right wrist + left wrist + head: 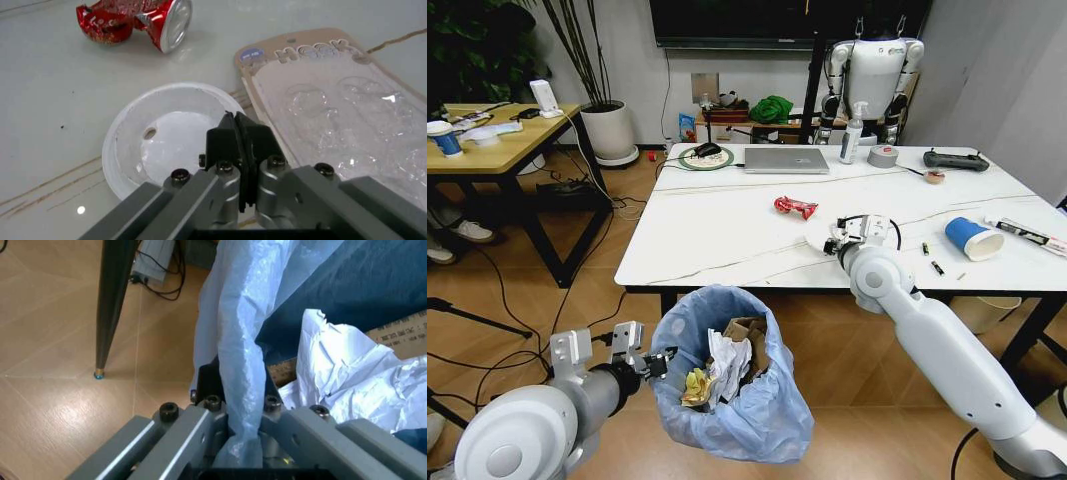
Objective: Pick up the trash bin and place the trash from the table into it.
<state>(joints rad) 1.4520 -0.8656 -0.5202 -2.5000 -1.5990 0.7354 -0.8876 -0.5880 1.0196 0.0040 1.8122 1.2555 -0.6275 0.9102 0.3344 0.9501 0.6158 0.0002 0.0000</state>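
The trash bin (757,415), lined with a crinkled light-blue bag (233,315), hangs in front of the table (717,245) with cardboard, white paper (353,375) and a yellow wrapper inside. My left gripper (655,362) (235,390) is shut on the bag's rim. My right gripper (840,239) (238,131) is shut just above a white plastic lid (163,145), beside a clear blister pack (340,110). A crushed red can (795,207) (133,20) lies farther in. A blue paper cup (972,238) lies on its side to the right.
A silver laptop (785,159), spray bottle (853,132), grey tape roll (883,156) and black controller (955,160) line the table's far edge. A wooden desk (497,140) stands left, cables on the floor. A black table leg (110,305) is near the bin.
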